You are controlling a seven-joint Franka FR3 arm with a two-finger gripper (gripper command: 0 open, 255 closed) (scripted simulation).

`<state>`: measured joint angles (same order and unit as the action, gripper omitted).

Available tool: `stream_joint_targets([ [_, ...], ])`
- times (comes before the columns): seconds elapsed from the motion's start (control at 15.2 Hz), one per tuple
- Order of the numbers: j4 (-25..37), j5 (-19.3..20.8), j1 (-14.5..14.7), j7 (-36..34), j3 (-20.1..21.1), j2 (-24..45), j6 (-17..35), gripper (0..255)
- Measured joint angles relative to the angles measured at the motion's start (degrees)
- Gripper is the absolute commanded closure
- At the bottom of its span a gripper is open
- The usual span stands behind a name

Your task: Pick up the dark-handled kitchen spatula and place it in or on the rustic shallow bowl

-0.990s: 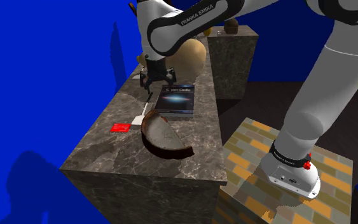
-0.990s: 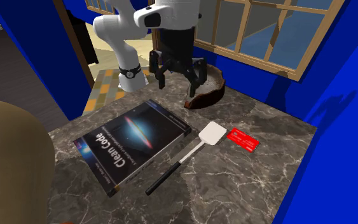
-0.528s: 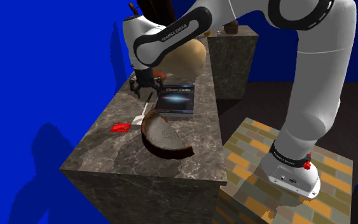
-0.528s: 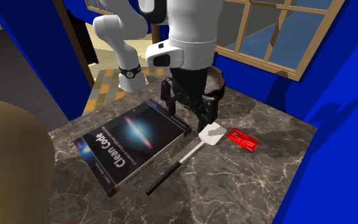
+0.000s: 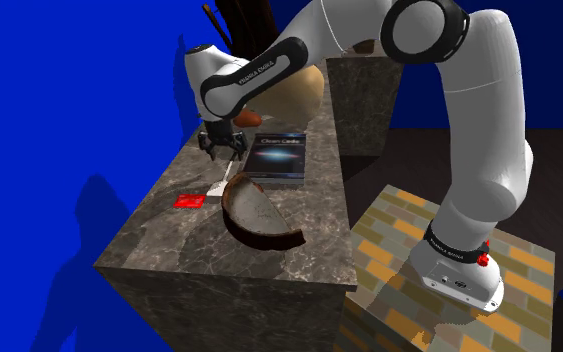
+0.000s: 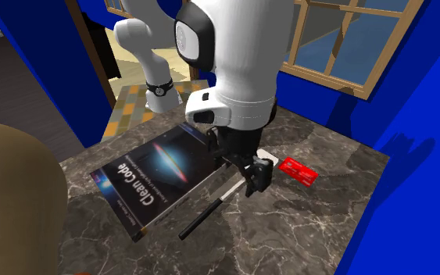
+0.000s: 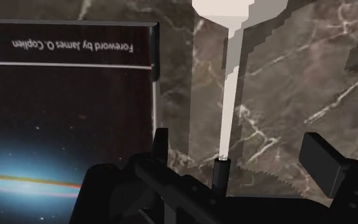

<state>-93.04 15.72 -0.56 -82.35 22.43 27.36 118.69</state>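
1. the spatula [image 6: 202, 219] lies flat on the marble counter [image 6: 288, 226], just beside the long edge of a dark book [image 6: 159, 168], between that book and a red card [image 6: 298, 172].
2. its dark handle points away from the brown shallow bowl [image 5: 254, 212]. in the shoulder view its pale head lies just beside the bowl's rim.
3. the gripper [image 7: 238, 140] hovers low over the spatula with its fingers spread wide, holding nothing. in the wrist view the pale shaft runs up the gap between them, and the spot where it joins the dark handle sits nearest the hand.
4. it looks light, thin and stiff, so it should lift without bending, but it offers little height to pinch and the fingers will likely need to come almost down to the counter.
5. a good hold would be across the shaft close to the handle joint, near the tool's middle, so neither end droops or swings.
6. 1 finger stands close to the book's edge and could land on the cover.
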Motion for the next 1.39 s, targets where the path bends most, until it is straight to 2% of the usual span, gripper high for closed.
stream_joint_targets([
  [0.26,-0.98,0.72,0.12,-0.49,-0.43,1.40,2.29,0],
  [0.66,-1.04,0.86,0.19,-0.60,-0.48,1.65,2.72,0],
  [0.73,-1.05,0.87,0.18,-0.60,-0.48,1.66,2.74,255],
  [1.39,-1.11,0.87,0.17,-0.59,-0.50,1.70,2.72,255],
])
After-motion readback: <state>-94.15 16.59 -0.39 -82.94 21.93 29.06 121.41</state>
